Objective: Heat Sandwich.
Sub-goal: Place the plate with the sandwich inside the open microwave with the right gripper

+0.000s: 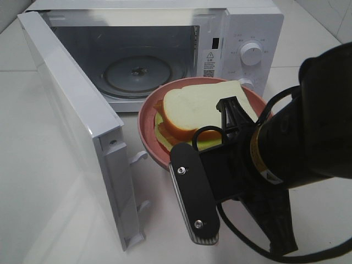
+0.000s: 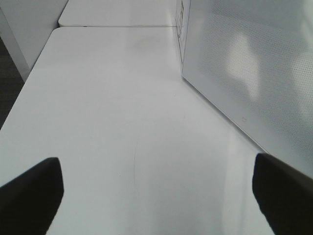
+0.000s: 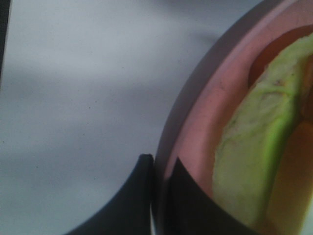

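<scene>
— How is the scene lit?
— Bright light is thrown from overhead; soft glare is seen on the table (image 1: 33, 209), and pale patches are reflected on the microwave door (image 2: 254, 73).
— And sharpness?
— In the right wrist view the plate (image 3: 200, 122) and sandwich (image 3: 254, 147) are rendered blurred, with a soft shadow cast beside them. The right arm (image 1: 313, 137) is left nearly black.

Matt spongy sandwich (image 1: 201, 107), smooth plate (image 1: 144, 120), glossy tabletop (image 2: 122, 98).

White table (image 1: 33, 165) under open microwave (image 1: 242, 33)
</scene>
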